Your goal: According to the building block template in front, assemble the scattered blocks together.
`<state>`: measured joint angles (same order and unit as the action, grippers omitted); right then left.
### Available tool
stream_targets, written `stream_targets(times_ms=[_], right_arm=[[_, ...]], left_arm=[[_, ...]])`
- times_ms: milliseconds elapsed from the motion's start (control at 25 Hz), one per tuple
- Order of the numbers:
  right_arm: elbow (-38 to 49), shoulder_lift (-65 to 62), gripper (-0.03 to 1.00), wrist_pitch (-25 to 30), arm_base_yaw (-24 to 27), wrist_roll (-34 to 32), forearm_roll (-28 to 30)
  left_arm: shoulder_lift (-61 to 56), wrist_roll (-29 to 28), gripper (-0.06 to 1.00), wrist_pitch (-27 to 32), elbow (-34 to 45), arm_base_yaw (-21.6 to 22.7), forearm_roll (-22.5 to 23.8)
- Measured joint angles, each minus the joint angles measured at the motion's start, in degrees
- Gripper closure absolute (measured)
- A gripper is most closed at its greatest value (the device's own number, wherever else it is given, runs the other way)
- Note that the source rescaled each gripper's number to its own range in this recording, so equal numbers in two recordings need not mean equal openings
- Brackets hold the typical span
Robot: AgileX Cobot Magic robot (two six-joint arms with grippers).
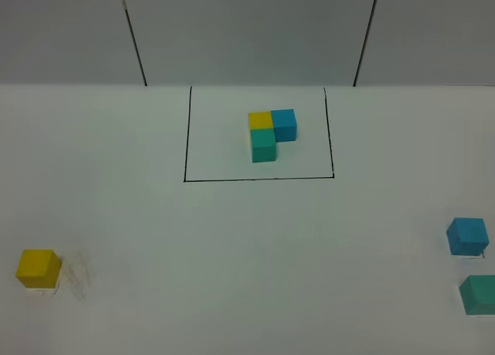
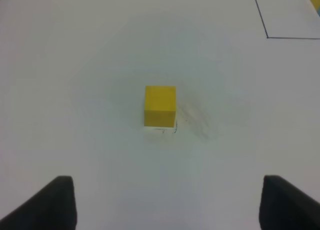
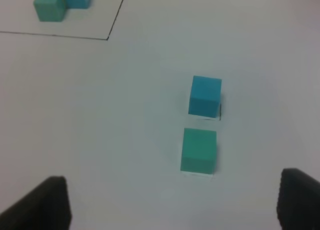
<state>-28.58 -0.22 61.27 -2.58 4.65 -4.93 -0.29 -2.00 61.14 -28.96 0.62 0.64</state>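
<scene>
Sitting ahead of left pincer (image 2: pixel 167 190), yellow cube (image 2: pixel 160 104)

Right wrist camera: I see the right gripper (image 3: pixel 175 204) with its jaws spread wide and nothing between them. On the white table (image 3: pixel 125 115) ahead, the teal-green cube (image 3: pixel 199 151) lies nearest. The blue cube (image 3: pixel 205 95) is just beyond it, a narrow gap between them. The template trio (image 3: pixel 51 7) sits well apart, inside the black frame line (image 3: pixel 114 19).

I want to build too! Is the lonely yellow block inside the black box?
Out. The yellow block sits far outside the black rectangle.
</scene>
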Motion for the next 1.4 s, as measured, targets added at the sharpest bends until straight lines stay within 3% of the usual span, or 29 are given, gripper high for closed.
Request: stream_targets(times_ms=[1120,1400], right_arm=[[0.00,0.00,0.24,0.00,0.00,0.00,0.00],[0.00,0.00,0.24,0.00,0.00,0.00,0.00]], left_arm=[[0.08,-1.01,0.27,0.00,0.00,0.00,0.00],[10.95,-6.28,0.14,1.03,-3.21,0.00,0.00]])
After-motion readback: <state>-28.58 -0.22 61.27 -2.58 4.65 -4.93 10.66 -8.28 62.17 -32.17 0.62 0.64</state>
